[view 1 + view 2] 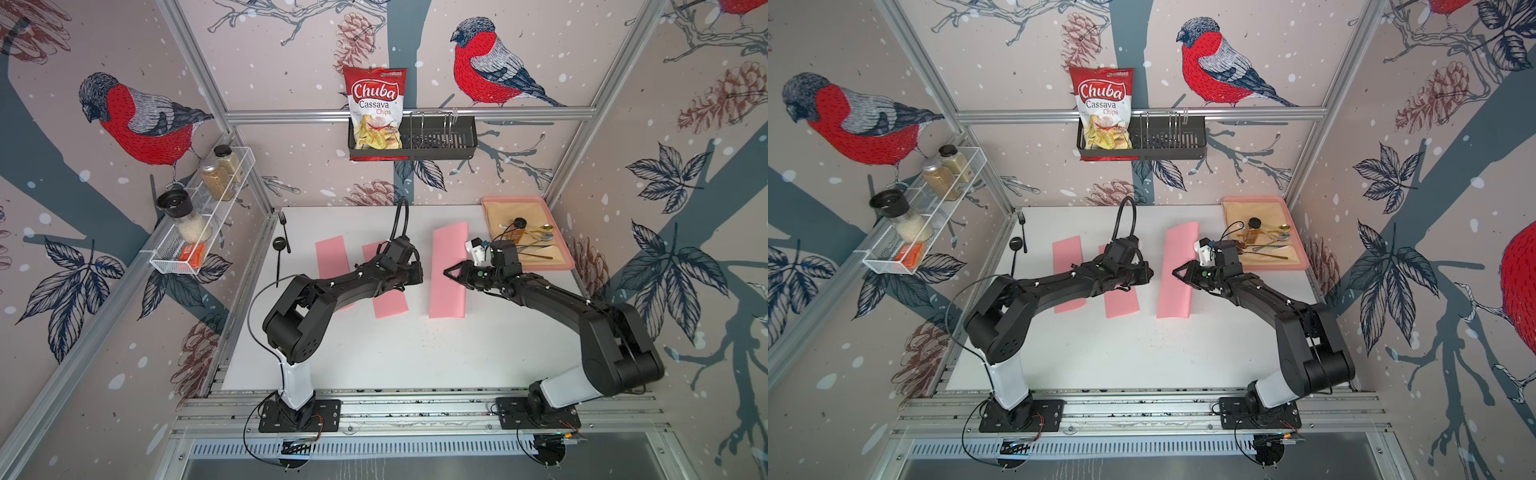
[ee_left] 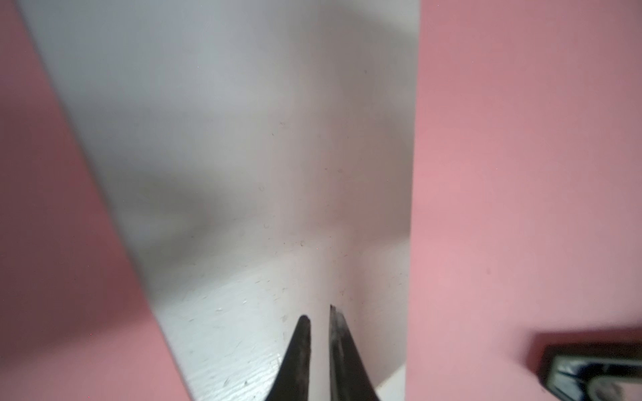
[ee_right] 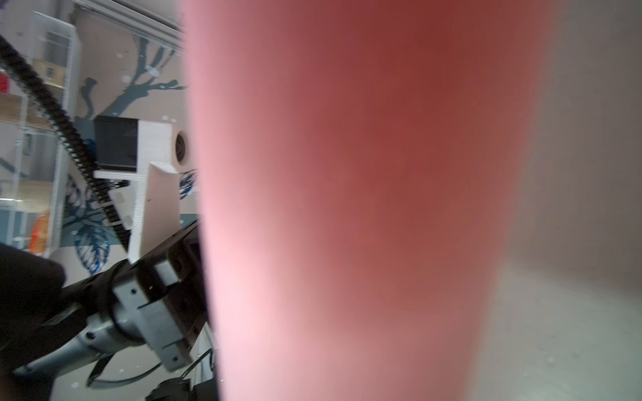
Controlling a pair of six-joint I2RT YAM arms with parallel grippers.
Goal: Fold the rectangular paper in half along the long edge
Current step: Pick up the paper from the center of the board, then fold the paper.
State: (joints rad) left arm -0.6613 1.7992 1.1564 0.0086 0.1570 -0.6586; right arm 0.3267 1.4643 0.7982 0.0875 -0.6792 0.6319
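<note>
L end effector [image 2: 318, 311]: tips a thin slit apart, nothing btwn them, over bare white surface [image 1: 374, 353] in the lane btwn the middle pink strip [image 1: 390, 305] and the right pink paper [image 1: 446, 299], w/ a long pink edge running either side in L wrist view. R end effector [image 1: 445, 272] sits at that paper's long R edge, abt mid-length. Its tips look close together in both top views, but R wrist view is all blurred pink up close, so pinching or not: can't tell. The paper lies front-to-back, right of centre, its R edge near the tray [image 1: 548, 269] but apart. The left pink strip [image 1: 330, 257] lies parallel to the middle one, L arm [image 1: 332, 286] crossing over both. The two end effectors face each other, near, not touching. Front half of surface is open. Fork [image 1: 284, 230] and black spoon [image 1: 279, 245] hug its L edge.
</note>
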